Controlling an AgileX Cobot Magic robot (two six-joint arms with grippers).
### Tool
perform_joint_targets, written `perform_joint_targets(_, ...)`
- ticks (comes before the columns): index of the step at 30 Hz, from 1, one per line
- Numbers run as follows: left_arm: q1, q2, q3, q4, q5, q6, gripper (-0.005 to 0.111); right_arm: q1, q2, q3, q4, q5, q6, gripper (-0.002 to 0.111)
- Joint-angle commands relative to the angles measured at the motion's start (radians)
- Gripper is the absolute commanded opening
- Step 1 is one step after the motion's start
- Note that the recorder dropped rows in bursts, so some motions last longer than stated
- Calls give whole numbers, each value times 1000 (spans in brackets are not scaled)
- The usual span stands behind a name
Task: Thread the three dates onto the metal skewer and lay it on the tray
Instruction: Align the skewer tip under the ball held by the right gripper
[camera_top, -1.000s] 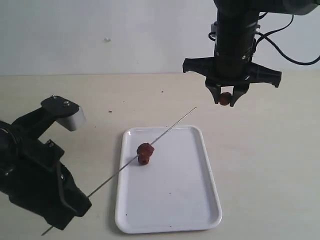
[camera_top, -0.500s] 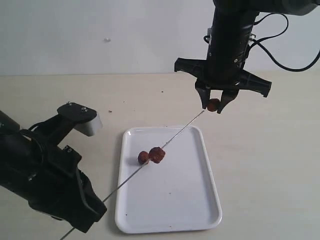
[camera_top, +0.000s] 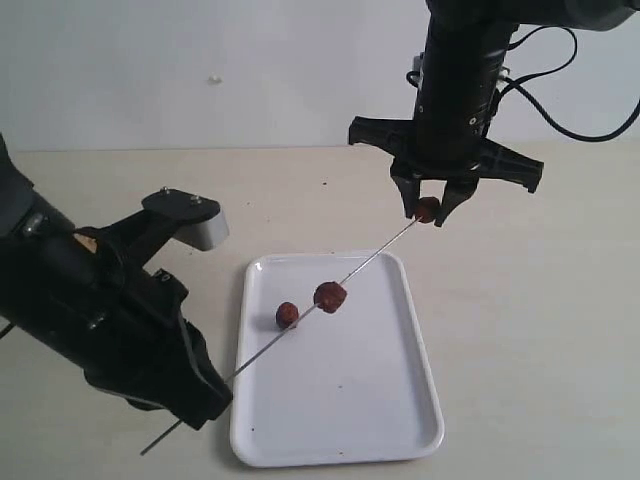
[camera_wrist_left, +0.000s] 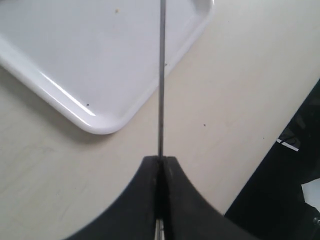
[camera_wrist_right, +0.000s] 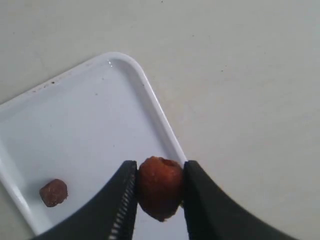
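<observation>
The white tray (camera_top: 370, 400) lies flat on the beige table. My left gripper (camera_top: 212, 396), low on the left, is shut on the metal skewer (camera_top: 375, 256), which slants up over the tray. In the left wrist view the skewer (camera_wrist_left: 161, 75) runs straight out from the closed left gripper (camera_wrist_left: 161, 159) across the tray's corner (camera_wrist_left: 102, 122). One date (camera_top: 330, 296) sits on the skewer. Another date (camera_top: 287, 315) lies on the tray beside it and also shows as a small date (camera_wrist_right: 53, 192). My right gripper (camera_top: 428, 205) is shut on the third date (camera_wrist_right: 159, 187), right at the skewer's tip.
The table's edge and dark floor (camera_wrist_left: 285, 165) lie near the left gripper. The left arm's bulky black body (camera_top: 90, 310) fills the front left. Black cables (camera_top: 560, 90) hang from the right arm in front of the white wall.
The left arm moved right, carrying the skewer and one date away from the other. The right gripper shifted left to the skewer's tip, then stayed still.
</observation>
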Motion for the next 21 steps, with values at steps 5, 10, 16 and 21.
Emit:
perform_joint_targets(5, -5, 58, -55, 19, 60, -5, 0, -3, -6, 4, -16, -4, -19, 31)
perform_joint_targets(10, -5, 66, -54, 15, 49, -5, 0, -3, -6, 4, -35, -4, -28, 31)
perform_joint_targets(16, -5, 52, -54, 19, 37, -5, 0, -3, -6, 4, -42, -4, -28, 31)
perform_joint_targets(21, -5, 38, -54, 17, -5, -8, 0, -3, -6, 4, -42, -4, -28, 31)
